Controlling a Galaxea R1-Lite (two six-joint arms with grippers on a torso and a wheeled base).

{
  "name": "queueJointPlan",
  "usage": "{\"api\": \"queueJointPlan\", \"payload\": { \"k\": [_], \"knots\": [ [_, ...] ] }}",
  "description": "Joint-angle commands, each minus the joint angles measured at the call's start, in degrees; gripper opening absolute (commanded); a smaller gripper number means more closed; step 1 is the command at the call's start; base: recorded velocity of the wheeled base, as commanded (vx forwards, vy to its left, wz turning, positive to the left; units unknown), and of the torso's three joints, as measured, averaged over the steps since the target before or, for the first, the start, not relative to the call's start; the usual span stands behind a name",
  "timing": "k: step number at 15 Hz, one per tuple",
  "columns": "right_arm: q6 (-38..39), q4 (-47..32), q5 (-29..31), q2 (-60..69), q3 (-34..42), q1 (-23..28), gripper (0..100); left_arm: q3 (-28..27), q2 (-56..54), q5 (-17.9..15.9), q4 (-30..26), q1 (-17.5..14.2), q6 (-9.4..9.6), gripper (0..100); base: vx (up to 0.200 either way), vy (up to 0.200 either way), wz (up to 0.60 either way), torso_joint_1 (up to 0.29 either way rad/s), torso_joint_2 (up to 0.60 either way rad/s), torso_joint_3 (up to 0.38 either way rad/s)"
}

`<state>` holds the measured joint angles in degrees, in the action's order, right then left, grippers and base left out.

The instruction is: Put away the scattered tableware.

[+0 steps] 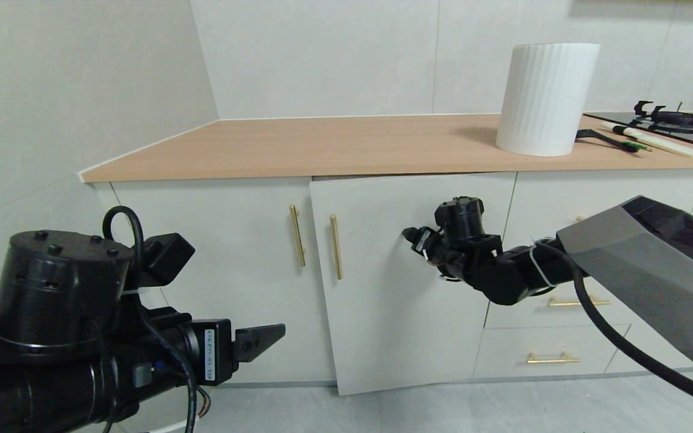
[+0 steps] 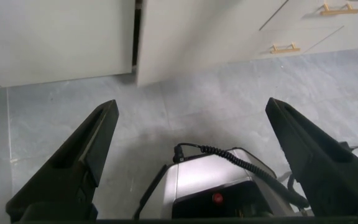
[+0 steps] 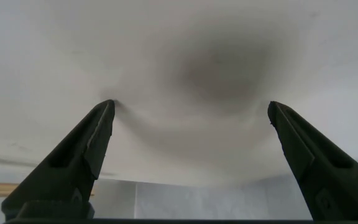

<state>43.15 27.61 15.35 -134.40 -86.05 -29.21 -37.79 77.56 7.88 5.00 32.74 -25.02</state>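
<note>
Before white kitchen cabinets (image 1: 214, 282), my left gripper (image 1: 260, 341) hangs open at lower left, my right gripper (image 1: 414, 237), also open, is against the ajar cabinet door (image 1: 394, 325) mid-frame, and upper right on the countertop (image 1: 322, 144) lie slim utensils (image 1: 647, 139), likely light, stiff, slippery; I'd pinch mid-handle.

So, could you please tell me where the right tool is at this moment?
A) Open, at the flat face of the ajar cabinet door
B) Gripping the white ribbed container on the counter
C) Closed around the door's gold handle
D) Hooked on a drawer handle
A: the right tool is spread open with its tips at the plain face of the ajar cabinet door, apart from the gold handle.
</note>
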Motion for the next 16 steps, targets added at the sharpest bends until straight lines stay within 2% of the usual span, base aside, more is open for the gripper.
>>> {"api": "queueJointPlan", "payload": {
  "k": [1,8,11,16],
  "knots": [
    [0.09,-0.01,0.74,-2.27,-1.84,0.73,100,0.0,0.31,0.04,0.01,-0.05,-0.03,100,0.0,0.0,0.0,0.0,0.0,0.0],
    [0.09,-0.72,1.97,-3.76,-3.86,1.61,100,0.0,0.23,0.04,0.01,0.04,0.05,100,0.0,0.0,0.0,0.0,0.0,0.0],
    [0.0,-1.6,4.34,-5.78,-6.41,2.49,100,0.0,0.23,0.04,0.01,0.04,0.05,100,0.0,0.0,0.0,0.0,0.0,0.0],
    [0.09,-3.0,4.34,-3.76,-5.7,2.49,100,0.0,0.23,0.04,0.01,0.04,-0.03,100,0.0,0.0,0.0,0.0,0.0,0.0]
  ]
}}
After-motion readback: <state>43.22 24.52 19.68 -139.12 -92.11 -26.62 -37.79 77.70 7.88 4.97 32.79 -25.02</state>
